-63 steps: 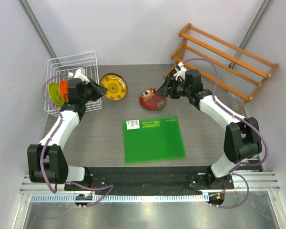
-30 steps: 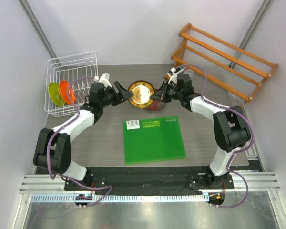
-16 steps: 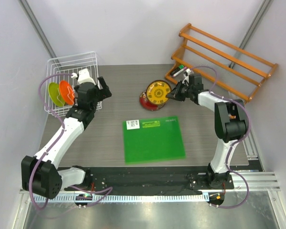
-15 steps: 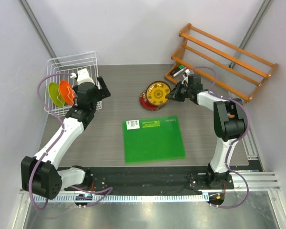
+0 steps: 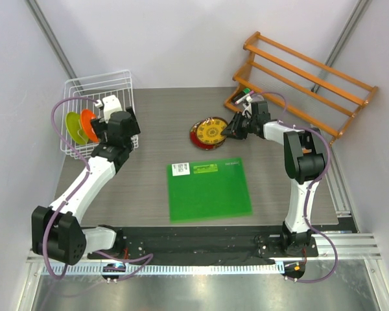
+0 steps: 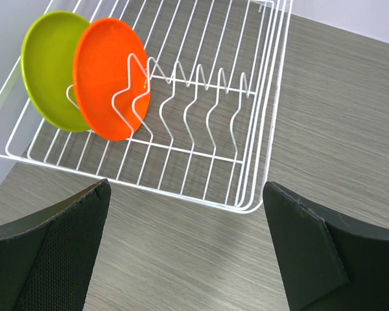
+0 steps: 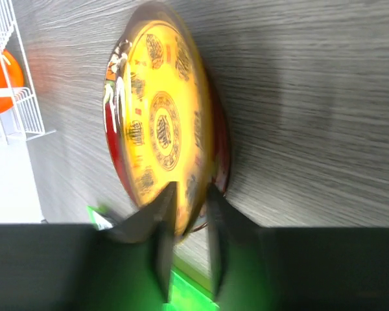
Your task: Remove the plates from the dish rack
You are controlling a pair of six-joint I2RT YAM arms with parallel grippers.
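Note:
The white wire dish rack (image 5: 97, 81) stands at the back left with an orange plate (image 5: 86, 123) and a lime green plate (image 5: 73, 127) upright in its prongs. My left gripper (image 5: 124, 128) hovers by the rack's near right corner, open and empty. In the left wrist view the gripper (image 6: 186, 188) faces the rack (image 6: 272, 97), the orange plate (image 6: 107, 84) and the green plate (image 6: 48, 71). The brown-yellow plate (image 5: 211, 129) lies on the dark red plate (image 5: 198, 137) mid-table. My right gripper (image 7: 191, 194) straddles the yellow plate's (image 7: 162, 123) rim, jaws narrowly apart.
A flat green square mat (image 5: 211, 191) lies on the table in front of the two stacked plates. An orange wooden slatted shelf (image 5: 305, 71) stands at the back right, close behind my right arm. Grey walls close in on the left and back.
The yellow plate passed from my left gripper to my right, which laid it on the dark red plate; its jaws now part. My left gripper swung back to the rack and opened wide.

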